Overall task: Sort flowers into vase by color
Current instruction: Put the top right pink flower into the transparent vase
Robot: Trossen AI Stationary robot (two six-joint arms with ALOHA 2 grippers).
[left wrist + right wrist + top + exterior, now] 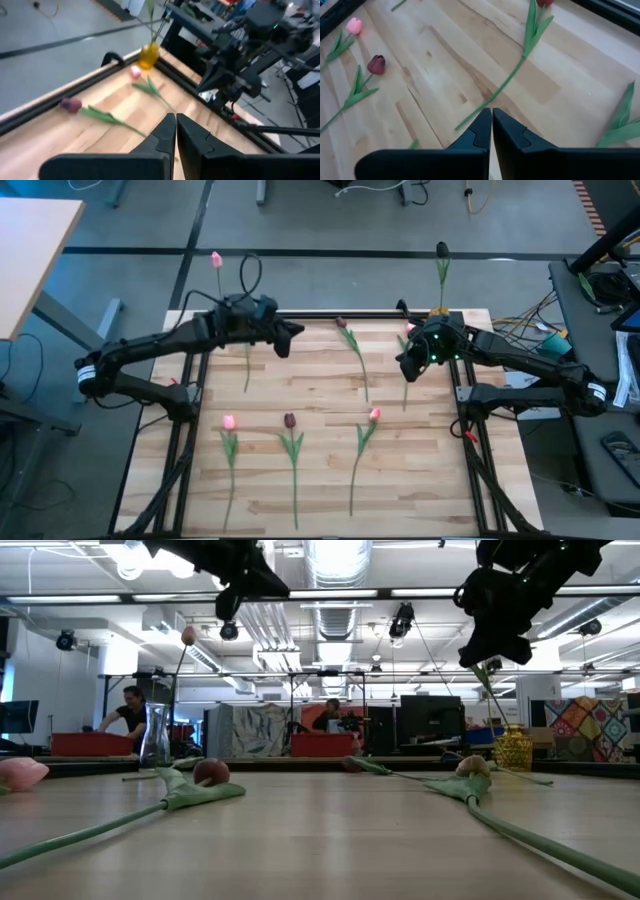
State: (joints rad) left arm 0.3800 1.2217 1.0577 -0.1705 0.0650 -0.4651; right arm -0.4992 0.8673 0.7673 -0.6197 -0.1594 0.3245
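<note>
A: In the high view, which containers do you see, and what is in them?

B: Two vases stand at the far edge of the wooden table (320, 395). The one at the far left holds one pink tulip (216, 259). The one at the far right holds one dark tulip (441, 251). The vases themselves are hard to make out from above.

A: And the other flowers?

B: They lie flat on the light planks. In the near row there is a pink one (229, 423), a maroon one (289, 421) and another pink one (374, 416). A maroon tulip (341, 324) lies farther back, between both arms.

A: Where are the grippers?

B: The left gripper (290, 333) hangs over the far left part, the right gripper (408, 365) over the far right part. Both are closed and empty.

A: The low view?

B: A clear glass vase (155, 735) stands at the left, a yellow textured vase (513, 748) at the right with a thin stem rising from it. Long green stems with leaves lie across the table. Both grippers are high above them.

A: The left wrist view?

B: The fingers (165, 135) press together with nothing between. The amber vase (148, 56) is well beyond, and a maroon tulip (71, 104) lies near the table's edge.

A: The right wrist view?

B: The fingers (482, 132) are closed too. A green stem (492, 97) ends just in front of them, not touching.
</note>
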